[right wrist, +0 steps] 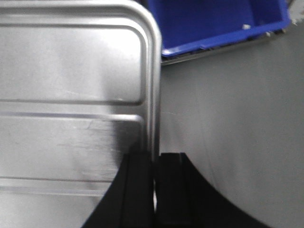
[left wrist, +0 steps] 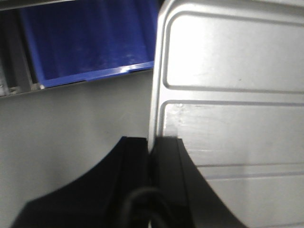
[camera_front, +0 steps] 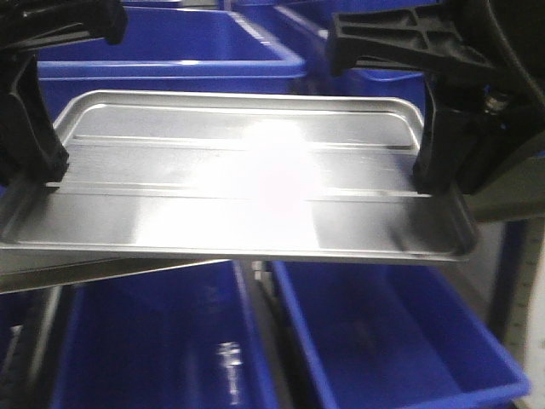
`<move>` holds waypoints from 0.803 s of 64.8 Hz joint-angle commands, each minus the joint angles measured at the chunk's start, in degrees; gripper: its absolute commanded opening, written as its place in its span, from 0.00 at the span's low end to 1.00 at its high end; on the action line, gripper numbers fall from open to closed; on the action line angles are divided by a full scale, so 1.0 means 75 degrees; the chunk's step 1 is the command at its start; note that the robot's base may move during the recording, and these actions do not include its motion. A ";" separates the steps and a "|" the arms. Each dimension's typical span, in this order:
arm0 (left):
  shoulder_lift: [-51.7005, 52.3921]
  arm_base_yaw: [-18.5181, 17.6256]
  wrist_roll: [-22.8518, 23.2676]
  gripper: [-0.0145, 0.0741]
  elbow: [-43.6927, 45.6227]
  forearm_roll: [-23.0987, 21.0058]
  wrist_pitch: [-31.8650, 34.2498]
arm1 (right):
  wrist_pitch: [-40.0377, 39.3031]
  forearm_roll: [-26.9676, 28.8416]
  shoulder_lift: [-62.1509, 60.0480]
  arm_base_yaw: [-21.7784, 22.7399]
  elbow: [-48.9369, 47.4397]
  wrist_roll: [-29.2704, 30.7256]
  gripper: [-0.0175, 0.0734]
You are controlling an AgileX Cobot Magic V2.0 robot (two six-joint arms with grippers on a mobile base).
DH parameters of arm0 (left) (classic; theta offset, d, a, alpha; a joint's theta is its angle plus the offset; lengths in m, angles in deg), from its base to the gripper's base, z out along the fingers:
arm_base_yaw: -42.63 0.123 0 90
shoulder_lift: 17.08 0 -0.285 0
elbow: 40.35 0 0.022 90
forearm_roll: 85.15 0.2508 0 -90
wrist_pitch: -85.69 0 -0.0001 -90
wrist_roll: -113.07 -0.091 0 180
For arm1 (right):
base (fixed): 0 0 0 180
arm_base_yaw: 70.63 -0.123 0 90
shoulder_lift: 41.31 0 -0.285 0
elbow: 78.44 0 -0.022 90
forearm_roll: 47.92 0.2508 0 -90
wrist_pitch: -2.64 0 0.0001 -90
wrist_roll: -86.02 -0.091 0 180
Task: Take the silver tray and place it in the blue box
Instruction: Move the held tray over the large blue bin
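**Silver tray held aloft by both arms over the blue boxes**

Here is the front view: the silver tray [camera_front: 238, 179] sits level in mid-air, long side across the frame, and fills the middle of the picture. The left end effector [camera_front: 34, 162] pinches the tray's rim at 9 o'clock, and the right end effector [camera_front: 438, 162] pinches the rim at 3 o'clock. Both sets of black fingers are narrowed right down on the metal.

A hard white glare [camera_front: 264, 170] burns out the centre panel, with the two long straight ridges running out of it on either side.

Blue boxes surround the tray. One blue box [camera_front: 170, 51] stands behind it at 12 o'clock. Below it, an open blue box [camera_front: 145, 341] is at 7 o'clock and another open blue box [camera_front: 392, 341] at 5 o'clock.

At the frame's 3 to 4 o'clock edge, a pale strip [camera_front: 532, 290] carries small dark marks that are too blurred to read.

In the left wrist view, the end effector [left wrist: 151, 147] has one finger on each side of the tray's raised edge [left wrist: 156, 95]. Grey surface [left wrist: 71, 123] lies below, and a blue box wall [left wrist: 90, 42] is at 11 o'clock.

The right wrist view mirrors it. The end effector [right wrist: 156, 159] is clamped on the rounded-corner rim [right wrist: 154, 85], with a blue box [right wrist: 218, 23] at 1 o'clock.
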 commanded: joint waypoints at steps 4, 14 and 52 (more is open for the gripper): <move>0.0197 0.0006 0.0082 0.05 0.0211 0.0364 -0.0056 | 0.0293 -0.0391 -0.0208 0.0028 -0.0201 0.0041 0.25; 0.0197 0.0006 0.0082 0.05 0.0211 0.0364 -0.0056 | 0.0293 -0.0391 -0.0208 0.0028 -0.0201 0.0041 0.25; 0.0197 -0.0516 0.0082 0.05 0.0211 0.0364 -0.0056 | 0.0292 -0.0399 -0.0208 0.0028 -0.0201 0.0041 0.25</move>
